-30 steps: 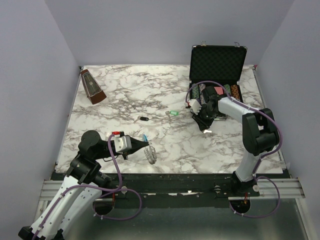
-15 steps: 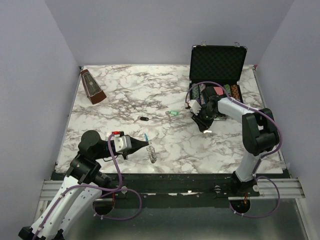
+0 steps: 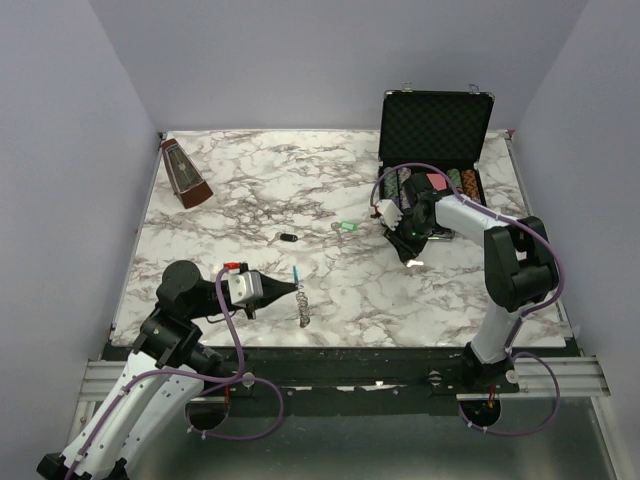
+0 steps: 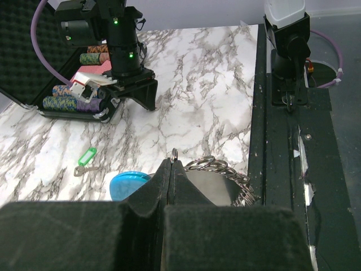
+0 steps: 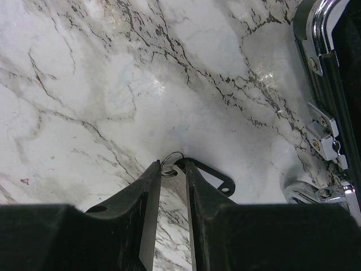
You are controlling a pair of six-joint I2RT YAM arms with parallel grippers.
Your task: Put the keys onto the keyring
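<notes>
Overhead, the left gripper holds the keyring well away from the black case. Its wrist view shows the jaws clamped on the links. In the right wrist view, beside the case, the right gripper stands part open around a black key by its tiny ring, not yet pinching it.

Left pincer, clamped on the keyring, sits well apart from the case; right pincer, part open around a key, points down just beside it.

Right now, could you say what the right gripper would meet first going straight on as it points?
Probably the marble table, right beyond its fingers; the ring of the black-headed key sits at their tips.
</notes>
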